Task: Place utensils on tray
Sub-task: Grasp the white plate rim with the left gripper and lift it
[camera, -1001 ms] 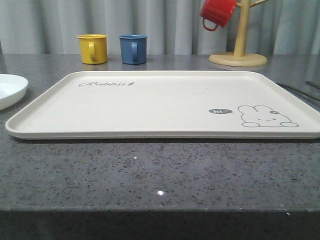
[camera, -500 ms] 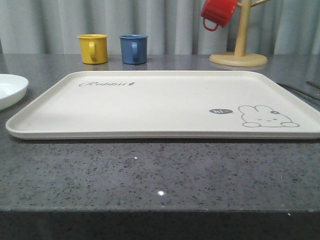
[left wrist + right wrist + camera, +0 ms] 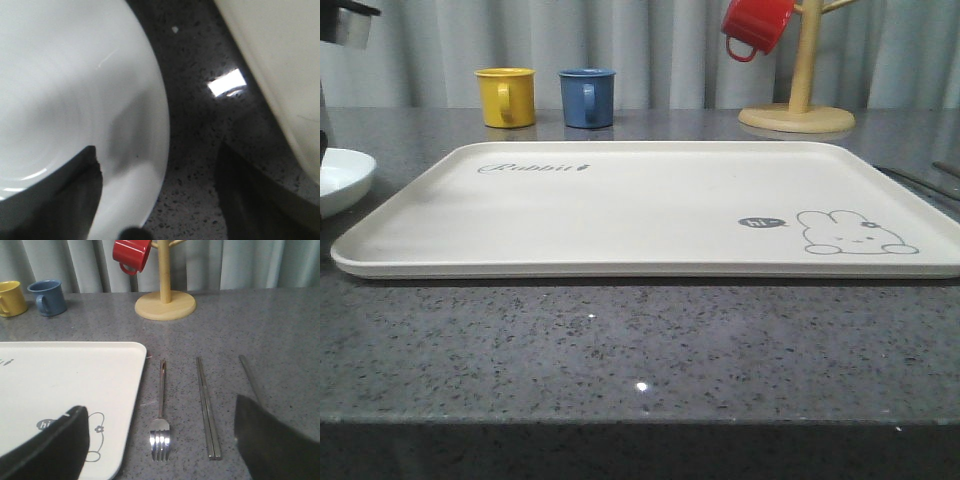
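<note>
Two grippers: both have their fingers wide apart and hold nothing; that fits a job that looks not started yet
Right gripper (image 3: 160,450): it hangs over the table with the cutlery in the gap between its fingers; I think it waits there so it can come down on a piece
Fork (image 3: 160,427): it lies flat on the grey table (image 3: 640,350), just beside the tray's right rim, tines toward the camera
Chopsticks (image 3: 207,407): they lie flat, side by side and touching, just past the fork
Spoon (image 3: 250,377): I see a thin handle near the chopsticks; its bowl is hidden
Left gripper (image 3: 155,200): its fingers sit on each side of the plate's rim, likely so it can pinch that rim
Plate (image 3: 65,100): white, on the table just left of the tray, not touching it
Tray (image 3: 650,205): nothing is on it; all the things must go here
Far back: a yellow mug (image 3: 505,97), a blue mug (image 3: 586,97) and a red mug (image 3: 756,25) on a wooden stand (image 3: 797,105); these stay put
</note>
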Motion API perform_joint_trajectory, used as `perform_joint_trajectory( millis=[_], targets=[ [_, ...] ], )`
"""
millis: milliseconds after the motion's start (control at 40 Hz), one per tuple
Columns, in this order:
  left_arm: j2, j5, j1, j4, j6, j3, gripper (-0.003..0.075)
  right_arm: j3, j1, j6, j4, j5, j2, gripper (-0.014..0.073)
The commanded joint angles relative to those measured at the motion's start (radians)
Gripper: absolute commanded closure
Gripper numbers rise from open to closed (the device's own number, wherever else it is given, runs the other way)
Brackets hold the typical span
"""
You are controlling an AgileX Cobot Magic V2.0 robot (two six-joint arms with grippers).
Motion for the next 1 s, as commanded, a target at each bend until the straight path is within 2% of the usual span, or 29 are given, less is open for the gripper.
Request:
perform_joint_trajectory(
  millis=[0,150,225,400,551,751,976],
  targets=[
    [-0.021,-0.010,-0.006,0.005,0.002,-0.032,0.0394,-0.037,-0.005,-0.007,0.003,-0.077,0.014,-0.0020],
    [-0.021,0.001,-0.006,0.009,0.002,-0.036,0.0601,-0.037,-0.005,-0.007,0.003,-0.077,0.014,-0.0020],
    [-0.021,0.001,-0.006,0.014,0.002,-0.036,0.0729,-0.037,-0.005,-0.007,0.003,-0.077,0.014,-0.0020],
    [-0.032,0.003,-0.007,0.014,0.002,-0.062,0.0738,-0.037,-0.005,-0.007,0.003,-0.077,0.014,-0.0020],
    [-0.078,-0.001,-0.063,0.054,-0.002,-0.145,0.0738,-0.037,-0.005,-0.007,0.003,-0.077,0.014,-0.0020],
    [-0.072,0.002,-0.226,0.061,-0.002,-0.296,0.0738,-0.037,-0.005,-0.007,0.003,-0.078,0.014,-0.0020],
    [0.032,0.022,-0.431,0.061,-0.030,-0.411,0.0738,-0.037,-0.005,-0.007,0.003,-0.078,0.014,-0.0020]
  ],
)
